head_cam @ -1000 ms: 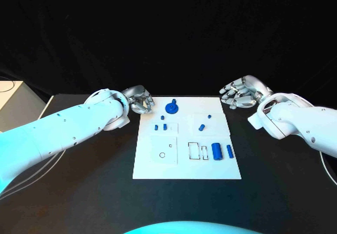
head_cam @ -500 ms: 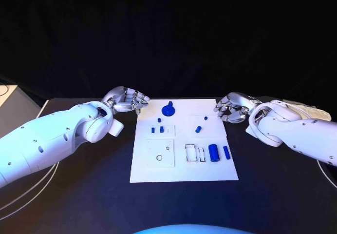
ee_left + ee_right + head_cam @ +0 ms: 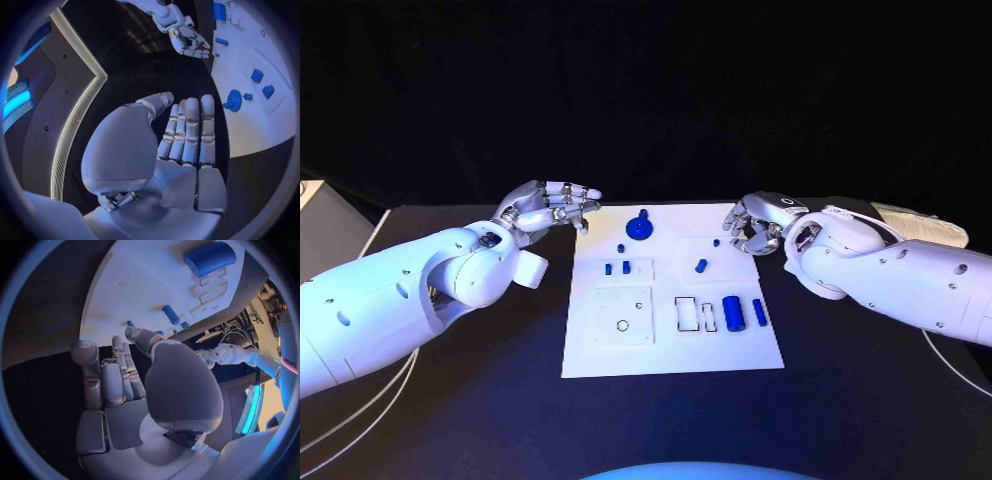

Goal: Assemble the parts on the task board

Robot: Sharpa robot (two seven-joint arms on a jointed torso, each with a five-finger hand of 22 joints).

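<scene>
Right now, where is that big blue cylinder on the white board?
In the head view the big blue cylinder lies on the task board, toward its right side, with a thinner blue peg just right of it.

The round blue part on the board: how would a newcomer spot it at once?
Start from the white task board mid-table and go to its far edge, nearer the left hand. There sits the round blue disc-shaped part; its neighbours are small pegs and bars.

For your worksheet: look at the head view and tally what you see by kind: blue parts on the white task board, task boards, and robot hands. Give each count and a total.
Blue parts on the board: 8
White task board: 1
Robot hands, left hand and right hand, both holding nothing: 2
Total: 11
</scene>
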